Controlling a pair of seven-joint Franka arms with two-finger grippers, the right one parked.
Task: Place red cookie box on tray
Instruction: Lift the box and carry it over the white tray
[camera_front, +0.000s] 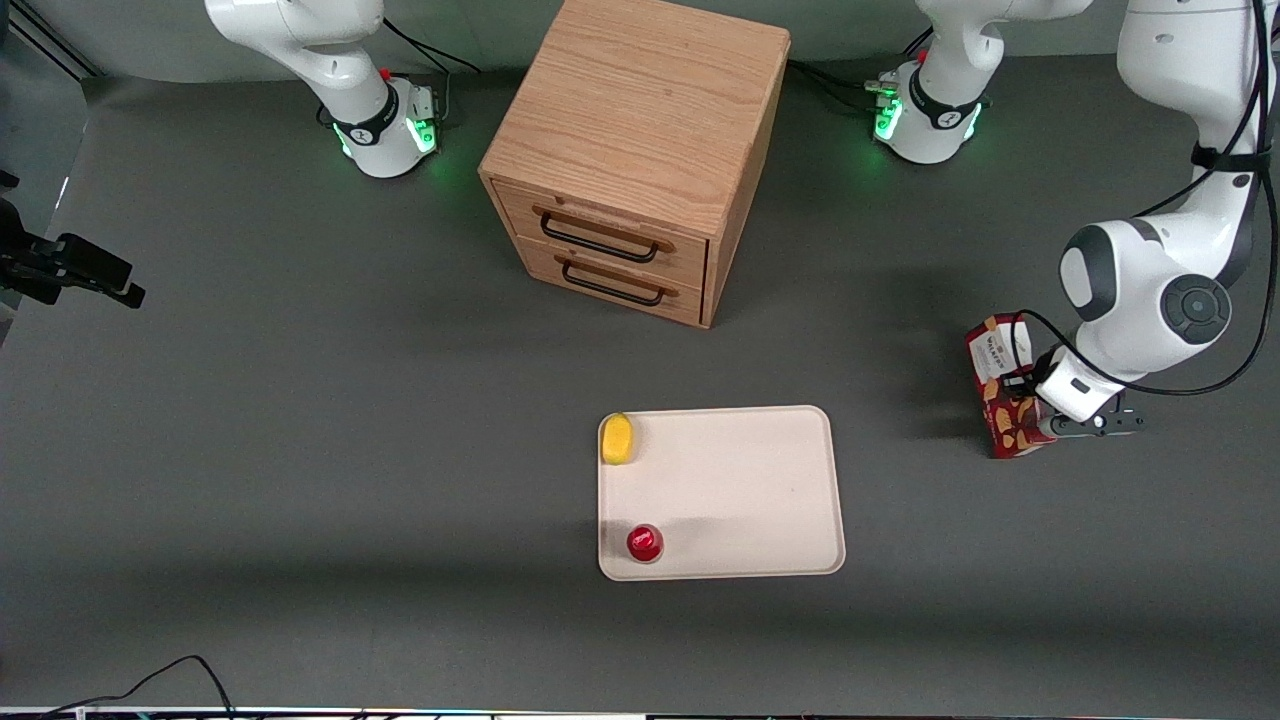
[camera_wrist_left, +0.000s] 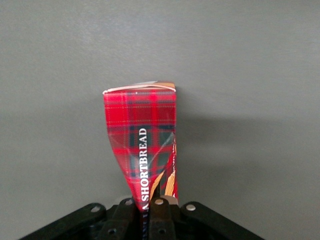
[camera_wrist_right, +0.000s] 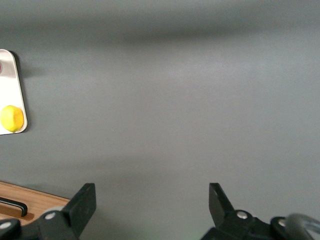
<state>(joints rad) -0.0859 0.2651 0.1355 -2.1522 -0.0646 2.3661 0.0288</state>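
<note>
The red cookie box (camera_front: 1003, 390) is a long dark-red tartan box with a white label. It is at the working arm's end of the table, off the tray. My left gripper (camera_front: 1032, 402) is shut on the box, which hangs from the jaws above the grey table; in the left wrist view the box (camera_wrist_left: 142, 145) runs out from between the closed fingers (camera_wrist_left: 159, 210). The tray (camera_front: 740, 480) is cream-white with rounded corners and lies near the table's middle, nearer the front camera than the drawer cabinet.
A yellow lemon-like item (camera_front: 618, 438) and a small round red-capped item (camera_front: 645, 543) sit on the tray along its edge toward the parked arm. A wooden two-drawer cabinet (camera_front: 630, 150) stands farther from the camera than the tray.
</note>
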